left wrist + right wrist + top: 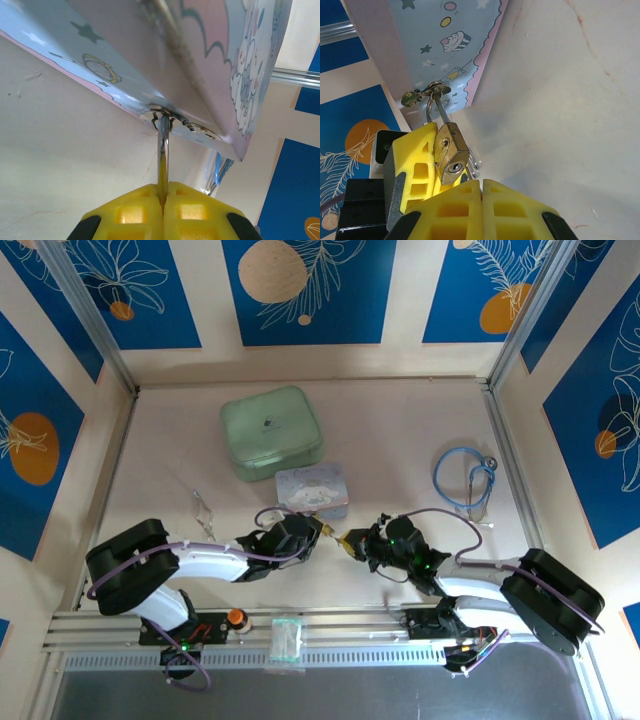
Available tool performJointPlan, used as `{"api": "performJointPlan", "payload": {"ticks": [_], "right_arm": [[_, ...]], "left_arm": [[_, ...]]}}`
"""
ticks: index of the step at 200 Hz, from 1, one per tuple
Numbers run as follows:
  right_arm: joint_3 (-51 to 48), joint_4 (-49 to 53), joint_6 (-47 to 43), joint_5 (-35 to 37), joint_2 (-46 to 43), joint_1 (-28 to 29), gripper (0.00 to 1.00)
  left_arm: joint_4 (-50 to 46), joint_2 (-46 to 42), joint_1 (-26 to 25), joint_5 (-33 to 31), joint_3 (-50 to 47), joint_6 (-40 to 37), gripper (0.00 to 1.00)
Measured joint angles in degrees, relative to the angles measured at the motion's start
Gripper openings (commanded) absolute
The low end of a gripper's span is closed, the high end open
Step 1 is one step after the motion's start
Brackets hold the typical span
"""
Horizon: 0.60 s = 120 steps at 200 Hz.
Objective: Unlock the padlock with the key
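The padlock (451, 152) hangs by its shackle (163, 145) from the hasp (434, 92) of the tin (312, 490), which lies on the table (420, 420) just beyond the two grippers. Its brass body is tilted so that the keyhole (453, 168) faces the right wrist camera. That looks deliberate: the opening is presented straight to the arm that must bring the key. The left gripper (163, 189) is closed on the padlock, its jaws pinched tight around the thin shackle just below the hasp. This steadies a lock that would otherwise swing loose when pushed. From the right wrist, one left finger (415, 165) shows just beside the body. The right gripper (482, 184) sits just beneath the keyhole with its jaws fully together. Whether the key is pinched between them I cannot tell; it is too small to pick out. I judge the step to be lining up for insertion, and the main risk is the lock twisting in the left grip as the right tip pushes in
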State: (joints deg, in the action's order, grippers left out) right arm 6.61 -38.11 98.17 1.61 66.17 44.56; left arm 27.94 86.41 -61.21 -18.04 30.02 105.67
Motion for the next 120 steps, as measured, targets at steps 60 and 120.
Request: {"api": "performJointPlan", "payload": {"ticks": [60, 120], "right_arm": [[0.0, 2.2, -0.2, 1.1, -5.3, -0.4, 0.0], [0.0, 3.2, -0.6, 1.0, -5.2, -1.1, 0.0]], "left_arm": [[0.3, 0.0, -0.1, 0.0, 0.0, 0.5, 0.0], [0.8, 0.0, -0.2, 0.0, 0.0, 0.5, 0.0]]}}
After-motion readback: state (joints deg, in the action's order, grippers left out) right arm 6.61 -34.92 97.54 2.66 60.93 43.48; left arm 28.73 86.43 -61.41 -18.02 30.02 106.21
